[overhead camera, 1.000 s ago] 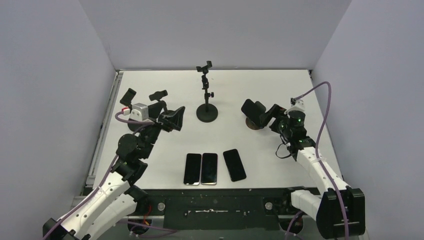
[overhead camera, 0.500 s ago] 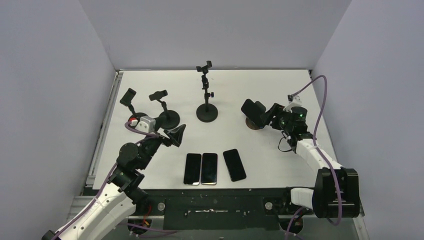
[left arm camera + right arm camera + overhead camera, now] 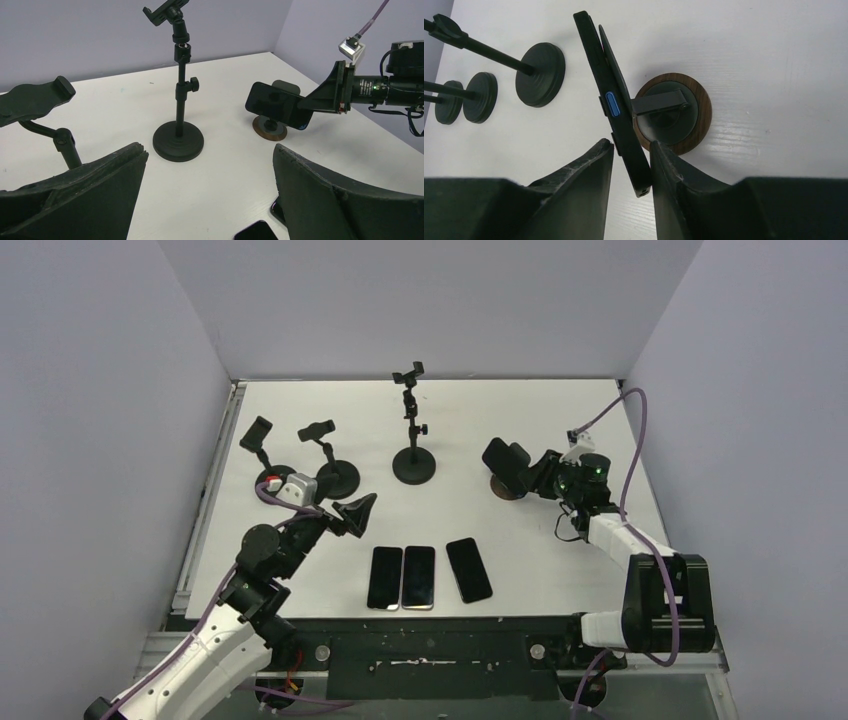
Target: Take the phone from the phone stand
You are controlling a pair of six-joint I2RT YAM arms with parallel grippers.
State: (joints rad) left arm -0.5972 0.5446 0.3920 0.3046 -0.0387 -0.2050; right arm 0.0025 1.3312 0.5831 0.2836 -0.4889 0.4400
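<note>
1. Phone (image 3: 616, 105) is seen leaning on the cradle of the wood-rimmed phone stand (image 3: 696, 117), at the right of the table (image 3: 560, 410); it has not been lifted off.
2. Right gripper (image 3: 631, 150) is placed around the phone's near end, one finger to each face. The gaps look very slim, but whether the pinch has been made cannot be told.
3. Left gripper (image 3: 210, 152) is held spread wide with nothing in it, above the table near three loose phones (image 3: 428, 575) laid flat.
4. The step in hand is judged to be the grasp itself.
5. Next, a firm squeeze is called for. Then the phone should be drawn off along its own lean, so the stand is not dragged or tipped.
</note>
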